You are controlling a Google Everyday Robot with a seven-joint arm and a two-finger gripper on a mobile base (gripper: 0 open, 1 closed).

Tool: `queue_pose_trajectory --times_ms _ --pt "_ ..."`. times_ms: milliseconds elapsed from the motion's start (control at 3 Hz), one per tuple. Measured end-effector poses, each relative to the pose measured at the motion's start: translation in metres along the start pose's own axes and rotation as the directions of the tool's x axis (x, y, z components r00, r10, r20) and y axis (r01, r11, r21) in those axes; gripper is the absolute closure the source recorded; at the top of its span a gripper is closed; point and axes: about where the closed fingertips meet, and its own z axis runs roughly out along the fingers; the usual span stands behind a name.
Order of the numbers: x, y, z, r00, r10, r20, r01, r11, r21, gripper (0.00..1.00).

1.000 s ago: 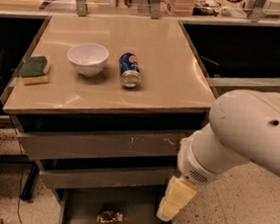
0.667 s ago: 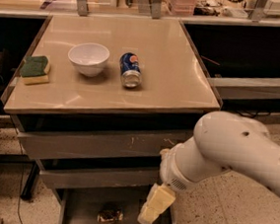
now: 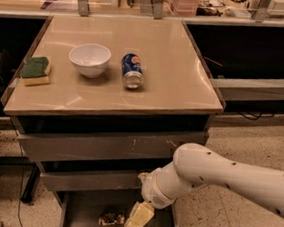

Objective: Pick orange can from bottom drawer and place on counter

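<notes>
The orange can [image 3: 110,219] lies on the floor of the open bottom drawer [image 3: 83,210], near the bottom edge of the view. It looks small, shiny and golden. My gripper [image 3: 135,221] hangs from the white arm down into the drawer, just right of the can and close beside it. I cannot tell whether it touches the can. The counter [image 3: 175,78] is the beige tabletop above the drawers.
On the counter stand a white bowl [image 3: 89,58], a blue can [image 3: 132,71] lying on its side, and a green-and-yellow sponge [image 3: 35,70]. Two shut grey drawers [image 3: 93,148] sit above the open one. My white arm [image 3: 236,177] reaches in from the right.
My arm has swung left and lower. The gripper has moved from the drawer's right side to right beside the orange can.
</notes>
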Motion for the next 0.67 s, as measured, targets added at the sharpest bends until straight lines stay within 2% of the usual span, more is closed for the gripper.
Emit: queue_pose_trajectory --times_ms 333,667 --pt "0.000 0.000 0.000 1.000 0.000 0.000 0.000 1.0000 0.000 0.00" --pt "0.002 0.001 0.021 1.000 -0.001 0.012 0.001 0.9999 -0.010 0.00"
